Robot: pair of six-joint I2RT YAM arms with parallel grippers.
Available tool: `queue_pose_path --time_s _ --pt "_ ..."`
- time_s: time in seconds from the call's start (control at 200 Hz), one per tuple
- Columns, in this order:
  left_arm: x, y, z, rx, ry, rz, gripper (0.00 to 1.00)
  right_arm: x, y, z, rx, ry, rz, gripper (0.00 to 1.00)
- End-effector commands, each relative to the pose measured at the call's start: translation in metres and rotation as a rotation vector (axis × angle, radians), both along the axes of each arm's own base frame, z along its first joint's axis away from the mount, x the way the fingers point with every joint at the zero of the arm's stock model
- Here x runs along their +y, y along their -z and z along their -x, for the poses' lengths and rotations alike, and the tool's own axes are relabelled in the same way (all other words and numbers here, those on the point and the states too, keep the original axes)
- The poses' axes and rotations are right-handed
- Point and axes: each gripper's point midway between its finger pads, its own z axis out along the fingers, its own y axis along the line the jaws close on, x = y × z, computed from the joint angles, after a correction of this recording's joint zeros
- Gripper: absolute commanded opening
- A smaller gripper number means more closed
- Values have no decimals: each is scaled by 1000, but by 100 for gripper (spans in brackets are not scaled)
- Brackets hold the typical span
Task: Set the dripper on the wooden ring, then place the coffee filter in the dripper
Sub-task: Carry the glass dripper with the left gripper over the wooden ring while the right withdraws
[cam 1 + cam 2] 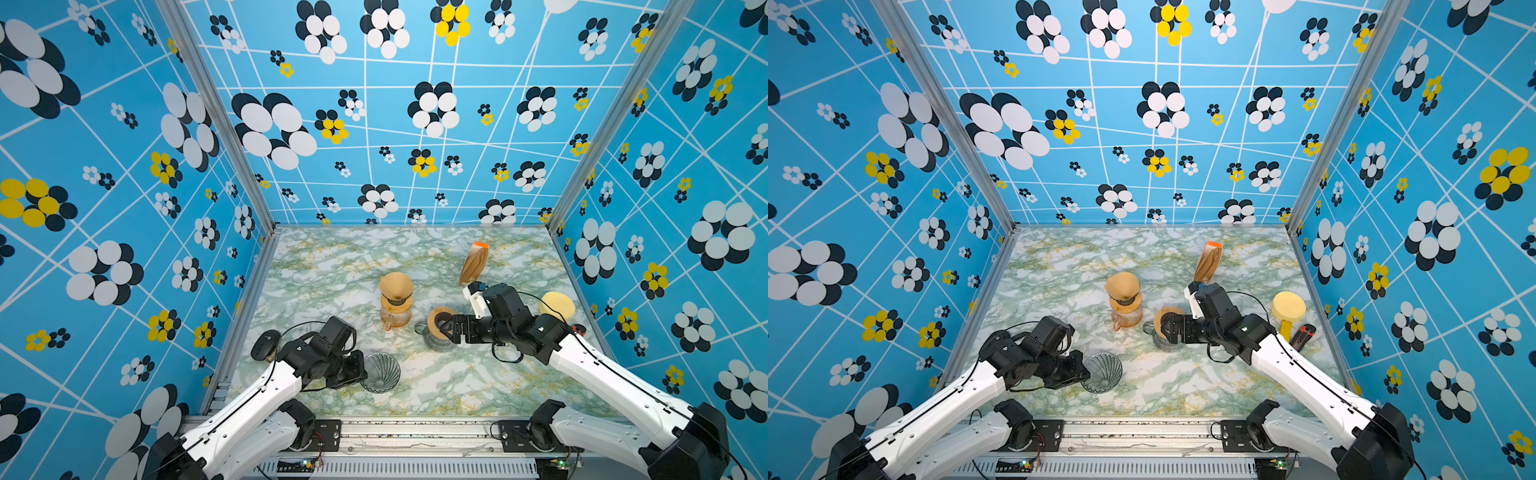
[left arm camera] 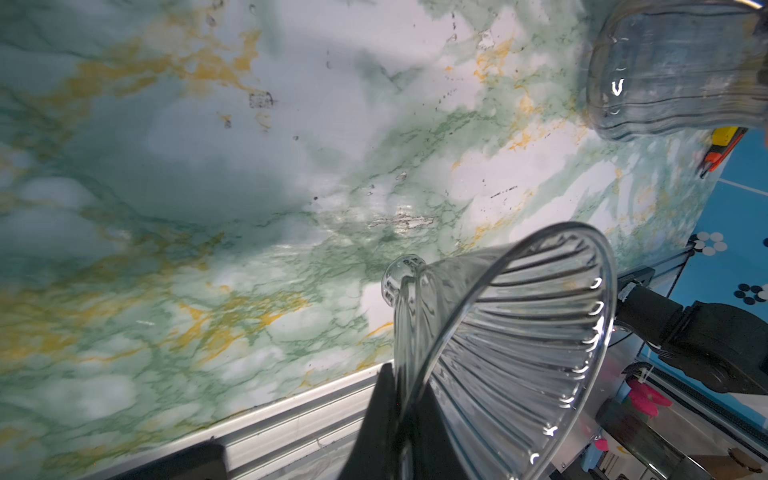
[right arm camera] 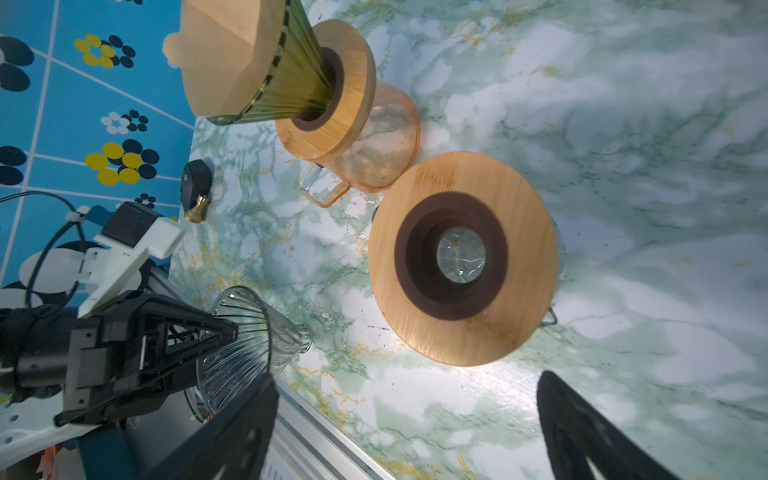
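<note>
Left end effector [image 1: 362, 372] pinches the rim of the clear dripper [image 1: 380, 372], tilted near the worktop's [image 1: 332, 257] front edge. Right end effector [image 1: 444, 328] hangs spread over the wooden ring [image 3: 519, 232]. The filter pack [image 1: 473, 264] stands at the back. Glass probably slips, so grip firmly and move slowly.

Over on my right lies a yellow round-headed paddle [image 1: 557, 306], just beside it what may be a red-and-black cutter [image 1: 1302, 336]. At the left edge of the marbled tabletop [image 1: 332, 266] sits a black brass-tipped knob [image 3: 196, 183].
</note>
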Motion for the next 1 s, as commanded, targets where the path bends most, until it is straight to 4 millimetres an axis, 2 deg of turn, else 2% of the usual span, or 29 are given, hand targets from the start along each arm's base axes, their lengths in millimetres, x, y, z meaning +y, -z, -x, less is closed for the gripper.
queue_pose_path --time_s 0.0,0.29,0.395,0.525,0.785,0.995 --pt "-13 -41 -18 -117 8 86 6 -14 -20 -8 -52 98 19 98" --pt "-33 -110 -54 -246 0 131 8 -33 -50 -8 -132 169 -1 99" --pt "-44 -128 -68 -272 21 117 8 -30 -60 -2 -152 109 -22 99" --pt "-65 -146 -84 -292 61 122 8 -21 -77 15 -204 -25 -68 99" --pt "-108 -162 -111 -304 145 125 8 -37 -95 38 -282 -84 -45 99" --pt "-142 -161 -132 -301 198 122 9 -61 -104 49 -336 -29 -14 99"
